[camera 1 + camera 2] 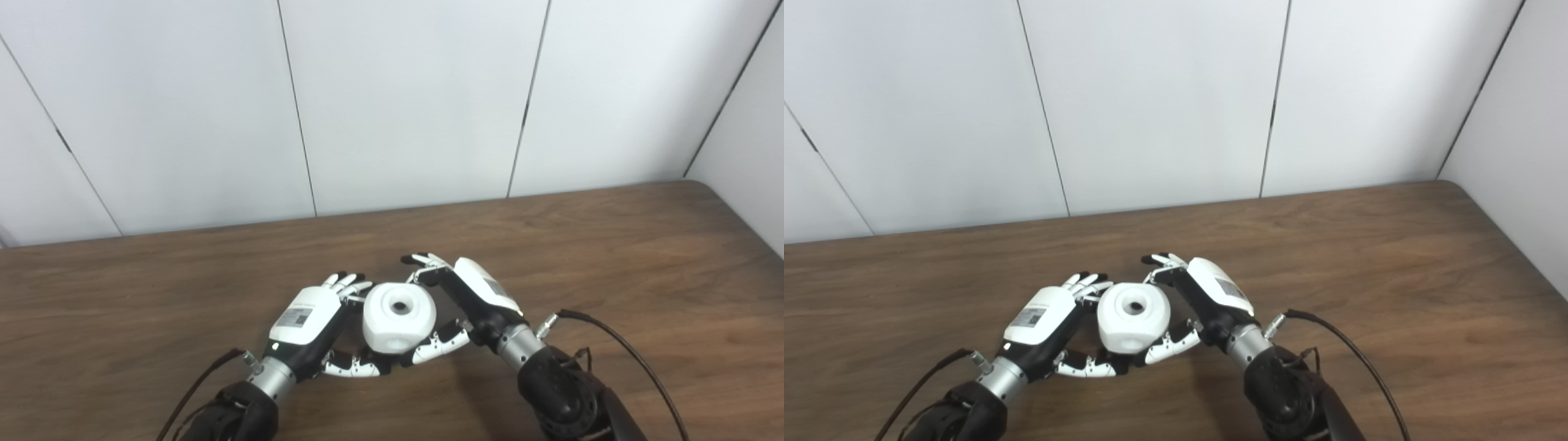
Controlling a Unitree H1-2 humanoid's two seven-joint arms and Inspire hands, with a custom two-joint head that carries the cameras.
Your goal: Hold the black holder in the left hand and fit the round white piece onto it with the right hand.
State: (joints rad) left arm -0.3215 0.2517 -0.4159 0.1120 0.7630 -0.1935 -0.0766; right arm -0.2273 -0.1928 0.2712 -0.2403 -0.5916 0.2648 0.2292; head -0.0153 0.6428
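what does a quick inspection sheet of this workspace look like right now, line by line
surface: brown wooden table, bare where visible
job's things: round white piece with a dark centre hole, between both hands; black holder not visible, possibly hidden beneath the piece
clutter: nothing seen
hands: left hand cupped against the piece's left side; right hand against its right side, fingers curled past its far edge; which hand bears the piece cannot be told
cables: black cable looping from the right wrist; another at the left wrist
surroundings: white wall panels with dark seams behind and to the right
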